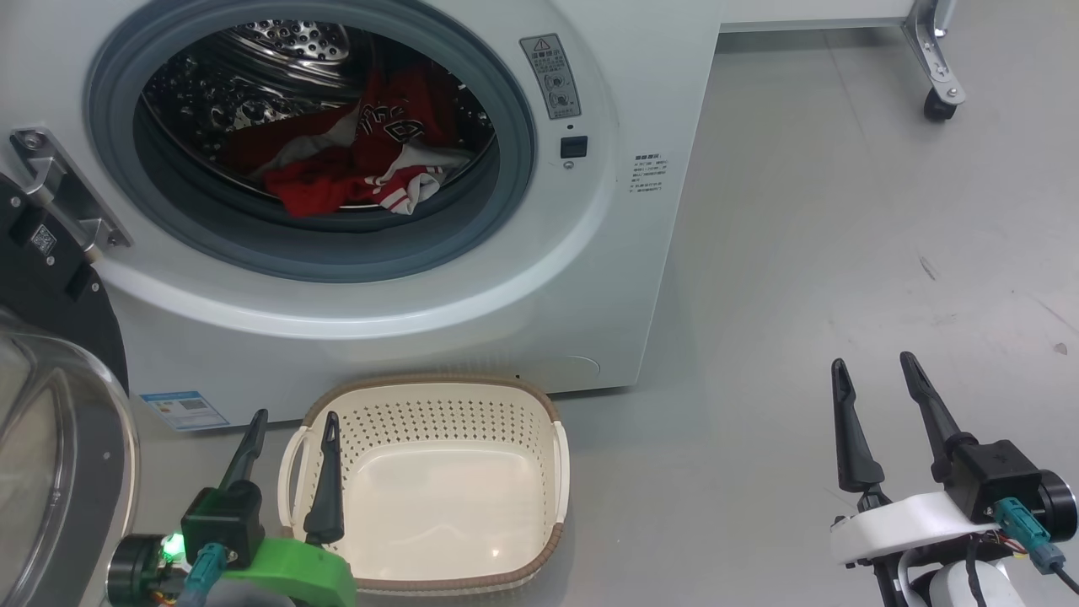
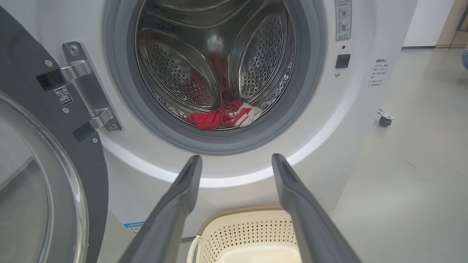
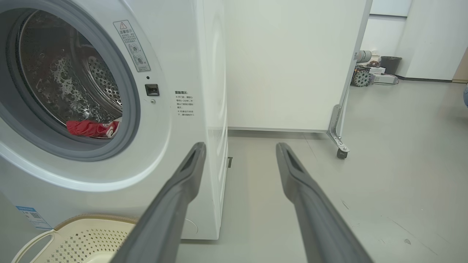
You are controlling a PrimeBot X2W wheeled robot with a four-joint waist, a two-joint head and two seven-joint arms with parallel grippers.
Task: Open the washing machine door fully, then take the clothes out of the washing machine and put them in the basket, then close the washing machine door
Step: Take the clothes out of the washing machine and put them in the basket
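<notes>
From the head: left hand (image 1: 295, 417) with fingers spread wide and pinching nothing, low at the left rim of the basket (image 1: 438, 384). Right hand (image 1: 872, 362) likewise spread and empty, well off to the side above bare floor (image 1: 801, 253). Ahead of and above the left hand, the washing machine (image 1: 641, 101) with its mouth exposed. To the outer left of that hand, the washing machine door (image 1: 59, 312) swung wide on its hinge (image 1: 59, 190). Deep beyond both hands, the clothes (image 1: 354, 160) heaped red and white at the bottom of the drum (image 1: 287, 42), none in the basket. Judged so: opening done or all but done, unloading not yet begun, closing kept for last. From the left wrist: straight past the spread fingertips, the drum mouth with the red heap near its lower lip, the basket directly beneath the fingers, door glass close on the left. From the right wrist: spread fingers aimed past the machine's right-hand corner, a sliver of red inside the mouth off to the left, basket rim below and left. Underfoot, smooth pale grey floor, lightly scuffed. Beside the machine, ahead of the right hand, a white partition (image 3: 285, 65) on a castor (image 3: 342, 153). Far beyond it, a dark bin (image 3: 390, 64) and some small gear by a white wall.
</notes>
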